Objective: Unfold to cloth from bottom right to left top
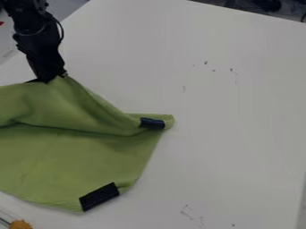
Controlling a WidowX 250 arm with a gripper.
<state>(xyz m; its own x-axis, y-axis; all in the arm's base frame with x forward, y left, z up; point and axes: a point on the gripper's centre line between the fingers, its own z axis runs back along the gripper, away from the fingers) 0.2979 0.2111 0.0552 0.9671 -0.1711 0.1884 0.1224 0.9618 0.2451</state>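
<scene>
The black gripper is at the upper left, shut on the top edge of the green cloth. From that grip the cloth rises to a peak, with folds running down to the right and left. A dark blue patch sits at its right corner, and a black patch is at its lower corner. The lower part of the cloth lies spread on the table, and its left side runs out of view. The fingertips are partly hidden by the fabric.
The white table has small dark marks at the upper right and near the bottom. An orange object with a thin rod is at the bottom left corner. The table's back edge crosses the top right, with dark items behind it.
</scene>
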